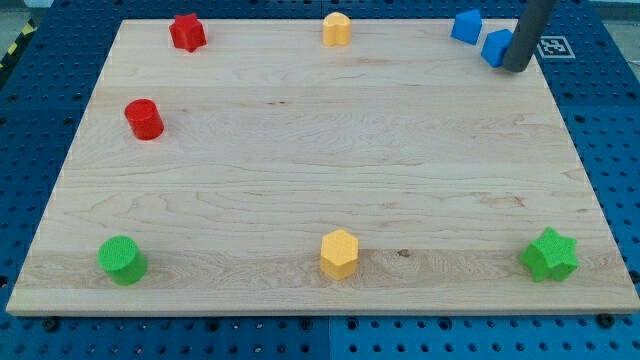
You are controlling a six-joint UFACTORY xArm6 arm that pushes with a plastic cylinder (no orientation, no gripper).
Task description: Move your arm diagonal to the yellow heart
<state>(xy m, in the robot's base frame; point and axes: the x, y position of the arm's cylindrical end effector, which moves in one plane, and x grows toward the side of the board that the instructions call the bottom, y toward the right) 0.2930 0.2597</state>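
A yellow block [337,28], which looks like the heart, sits at the view's top edge near the middle of the wooden board [320,170]. A second yellow block [339,253], hexagon-like, sits near the view's bottom middle. My tip [517,68] is at the view's top right, far to the right of the top yellow block and slightly lower. It touches or nearly touches the right side of a blue block [497,47]. Another blue block [466,25] lies just up and left of that one.
A red star [187,32] is at the top left and a red cylinder [144,119] is below it on the left. A green cylinder [122,260] is at the bottom left and a green star [549,255] at the bottom right.
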